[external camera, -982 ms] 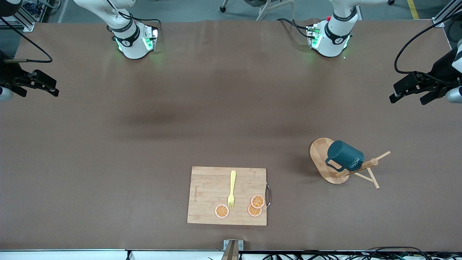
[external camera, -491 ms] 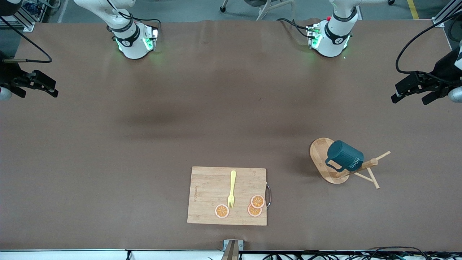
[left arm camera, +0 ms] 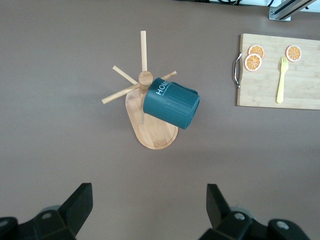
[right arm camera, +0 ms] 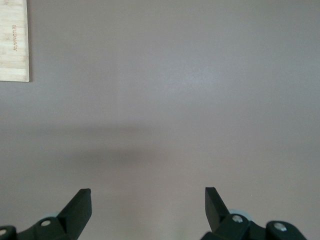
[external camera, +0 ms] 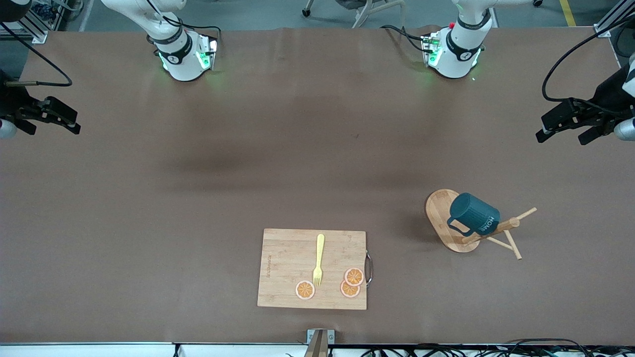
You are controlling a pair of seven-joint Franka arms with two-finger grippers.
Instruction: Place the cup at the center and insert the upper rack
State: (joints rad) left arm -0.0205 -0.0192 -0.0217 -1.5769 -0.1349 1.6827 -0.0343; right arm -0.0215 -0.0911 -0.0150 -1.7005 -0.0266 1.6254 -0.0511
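On the broad brown table (external camera: 198, 198), the dark teal ribbed cup (external camera: 474, 214) hangs on the light bamboo upper rack (external camera: 449, 223), at about three o'clock from the rectangular bamboo cutting board (external camera: 287, 267), while the left gripper (external camera: 565, 130) and right gripper (external camera: 62, 121) hover released, empty, over opposite table ends.

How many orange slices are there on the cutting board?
3. All lie on the cutting board, along its edge nearest the front camera: one orange slice beside the tines of the yellow fork, and two overlapping slices by the board's metal handle. None seems hidden.
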